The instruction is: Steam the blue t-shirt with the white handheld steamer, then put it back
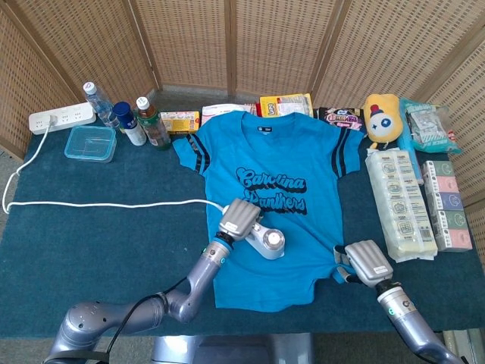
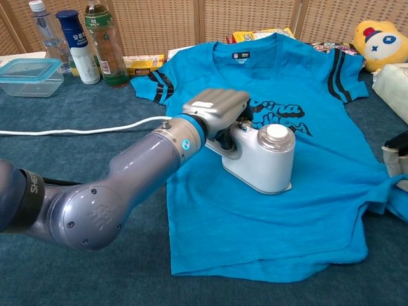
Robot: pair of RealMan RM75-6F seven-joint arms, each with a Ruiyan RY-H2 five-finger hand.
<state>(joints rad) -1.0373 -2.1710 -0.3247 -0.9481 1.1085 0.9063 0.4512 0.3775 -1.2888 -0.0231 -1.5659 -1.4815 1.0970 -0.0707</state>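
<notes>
The blue t-shirt (image 1: 274, 199) lies flat on the table with dark script lettering across its chest. In the head view this reads "Carolina Panthers" on two lines, the lower line slightly covered by the left hand (image 1: 239, 218). In the chest view only the ends of the words show, roughly "ina" and "hers". A small dark tag inside the shirt's collar (image 2: 241, 55) carries white print too small to read. The grey arm (image 2: 95, 210) bears white upright letters in the chest view that begin "SHE". Labels on the bottles (image 1: 129, 121) and on the packets (image 1: 285, 105) along the back edge are too small to make out.
</notes>
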